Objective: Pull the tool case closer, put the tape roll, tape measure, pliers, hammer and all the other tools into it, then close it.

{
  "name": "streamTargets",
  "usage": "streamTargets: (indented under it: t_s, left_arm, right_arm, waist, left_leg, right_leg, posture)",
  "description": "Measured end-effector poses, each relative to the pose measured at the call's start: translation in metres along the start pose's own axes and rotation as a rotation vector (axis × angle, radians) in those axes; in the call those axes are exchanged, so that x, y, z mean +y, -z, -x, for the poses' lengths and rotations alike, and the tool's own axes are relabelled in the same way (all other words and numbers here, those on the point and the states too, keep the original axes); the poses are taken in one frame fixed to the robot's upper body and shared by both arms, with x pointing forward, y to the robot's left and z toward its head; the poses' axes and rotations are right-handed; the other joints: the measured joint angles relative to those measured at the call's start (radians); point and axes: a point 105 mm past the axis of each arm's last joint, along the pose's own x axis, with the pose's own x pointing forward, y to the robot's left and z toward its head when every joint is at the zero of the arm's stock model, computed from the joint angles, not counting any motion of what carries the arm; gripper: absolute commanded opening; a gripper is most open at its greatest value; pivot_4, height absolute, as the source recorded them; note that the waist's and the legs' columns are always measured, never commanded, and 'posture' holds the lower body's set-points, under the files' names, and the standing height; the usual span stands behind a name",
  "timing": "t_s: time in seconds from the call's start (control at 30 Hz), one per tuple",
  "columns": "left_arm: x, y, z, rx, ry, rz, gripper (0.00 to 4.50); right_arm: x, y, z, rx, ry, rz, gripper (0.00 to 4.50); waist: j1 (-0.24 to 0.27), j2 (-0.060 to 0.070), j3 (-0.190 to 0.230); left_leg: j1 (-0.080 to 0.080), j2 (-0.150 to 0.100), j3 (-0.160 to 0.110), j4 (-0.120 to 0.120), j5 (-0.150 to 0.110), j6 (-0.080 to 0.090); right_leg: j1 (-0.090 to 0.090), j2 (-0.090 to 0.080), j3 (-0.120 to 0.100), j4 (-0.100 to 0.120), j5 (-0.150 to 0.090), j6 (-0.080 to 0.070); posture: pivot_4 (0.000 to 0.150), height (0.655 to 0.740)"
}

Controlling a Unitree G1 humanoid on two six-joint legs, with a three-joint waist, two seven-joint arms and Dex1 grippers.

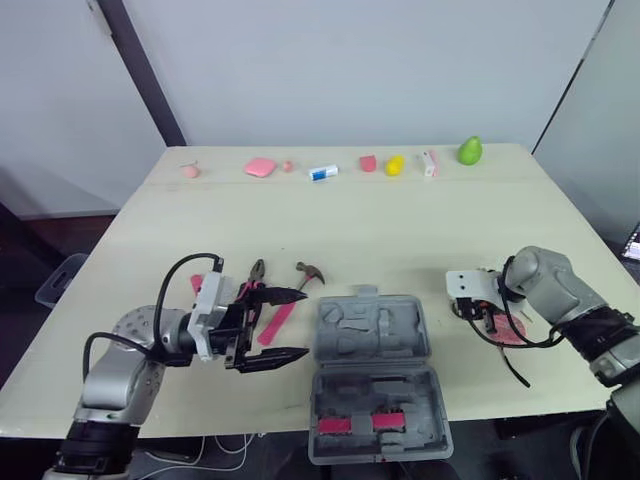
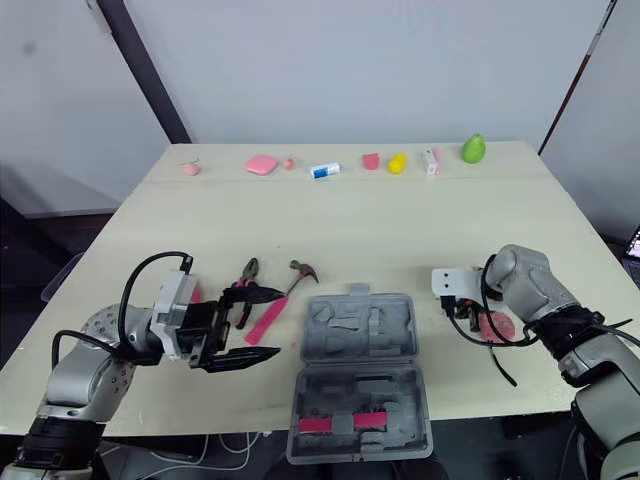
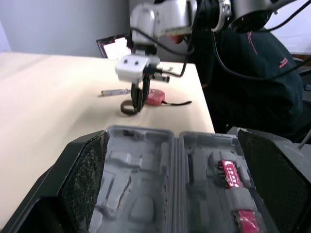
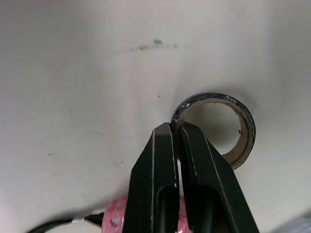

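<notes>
The grey tool case [image 1: 372,345] lies open near the table's front edge, with pink bits in its near half. My left gripper [image 1: 300,323] is open just left of the case, its fingers [image 3: 82,179] pointing at it. Behind that gripper lie the pliers [image 1: 255,275], the hammer [image 1: 310,272] and a pink-handled tool [image 1: 278,322]. Right of the case, my right gripper [image 4: 176,127] is shut on the wall of the tape roll [image 4: 238,141], which sits low at the tabletop. The pink tape measure [image 1: 507,331] lies right beside the roll. A screwdriver [image 3: 114,91] lies just beyond.
Small items line the far edge of the table [image 1: 300,225]: pink pieces [image 1: 260,167], a white and blue tube [image 1: 322,172], a yellow object [image 1: 395,165] and a green pear [image 1: 470,150]. A black cable [image 1: 515,365] trails by the right arm.
</notes>
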Motion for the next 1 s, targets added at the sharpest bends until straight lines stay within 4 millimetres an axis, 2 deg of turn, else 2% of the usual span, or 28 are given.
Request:
streamTargets:
  t_s: [0.13,0.3,0.33,0.67,0.8,1.0]
  left_arm:
    - [0.000,0.004,0.006,0.007,-0.031,0.017,4.50]
    - [0.001,0.009,0.021,0.012,-0.107,0.031,4.50]
    - [0.002,0.009,0.025,0.008,-0.134,0.029,4.50]
    - [-0.011,0.021,0.042,0.020,-0.248,0.083,4.50]
    - [-0.013,0.023,0.047,0.031,-0.283,0.080,4.50]
    - [-0.008,0.018,0.055,0.006,-0.375,0.066,4.50]
  right_arm:
    - [-0.005,-0.034,0.016,-0.045,0.013,0.084,0.08]
    - [-0.003,-0.093,0.026,-0.134,-0.016,0.180,0.08]
    - [-0.001,-0.108,0.024,-0.149,-0.029,0.207,0.08]
    - [0.008,-0.188,-0.009,-0.220,-0.067,0.327,0.08]
    - [0.014,-0.200,-0.023,-0.223,-0.088,0.344,0.08]
    - [0.012,-0.222,-0.029,-0.240,-0.076,0.381,0.08]
  waist:
    - [0.001,0.000,0.000]
    - [-0.001,0.001,0.000]
    - [0.000,0.001,0.000]
    - [0.000,0.001,0.001]
    - [0.003,0.001,0.001]
    - [-0.002,0.001,0.001]
  left_leg:
    - [0.000,0.000,-0.001,0.000,0.000,0.000]
    - [0.000,0.001,-0.001,0.000,0.000,0.000]
    - [0.000,0.001,-0.001,0.000,0.000,0.000]
    - [0.000,0.000,-0.001,0.000,0.000,0.000]
    - [0.000,0.000,-0.001,0.000,0.000,0.000]
    - [0.000,0.000,-0.002,-0.001,0.000,-0.001]
  right_leg:
    - [0.000,0.000,-0.001,0.001,0.000,0.000]
    - [0.000,0.001,-0.001,0.001,0.000,0.000]
    - [0.000,0.001,-0.001,0.001,0.000,0.000]
    - [0.000,0.000,-0.002,0.001,0.000,-0.001]
    - [0.000,-0.002,-0.003,0.001,0.000,-0.001]
    - [0.000,-0.001,-0.004,0.001,0.000,-0.001]
  posture:
    - [0.150,0.7400]
    - [0.150,0.7400]
    - [0.150,0.7400]
    - [0.150,0.7400]
    - [0.150,0.7400]
    - [0.150,0.7400]
